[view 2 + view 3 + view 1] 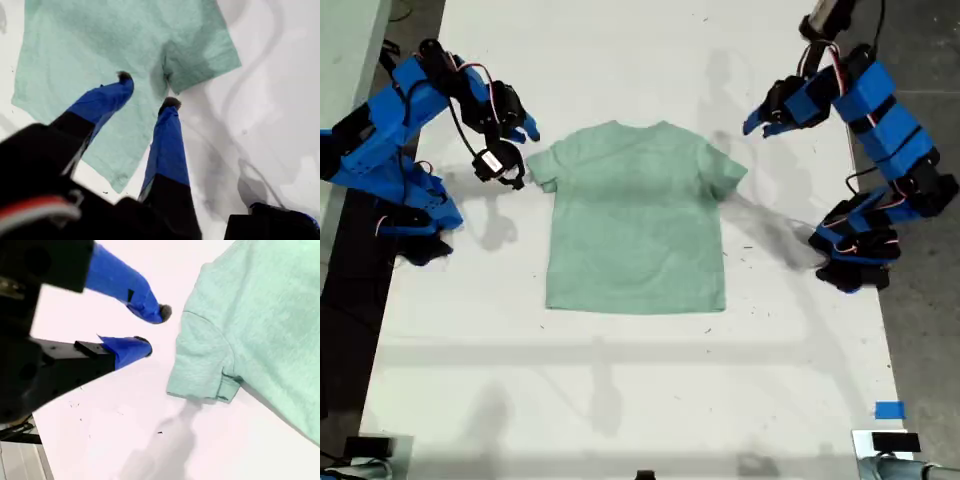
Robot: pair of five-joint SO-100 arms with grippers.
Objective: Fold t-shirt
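— At the centre of the exterior view?
— The t-shirt [635, 215], soft heathered mint cloth, flat on the white table [620, 400].
— Grippers?
— My first gripper [147, 90] and my second gripper [155, 330] both parted, empty.

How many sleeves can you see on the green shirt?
2. The t-shirt lies flat on the white table. One sleeve points to the exterior view's left, the other sleeve to its right. Neither looks hidden or tucked under.

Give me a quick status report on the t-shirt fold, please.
My first claw open at a sleeve. My second claw open beside the other sleeve. T-shirt flat, unfolded. Nothing in the way.
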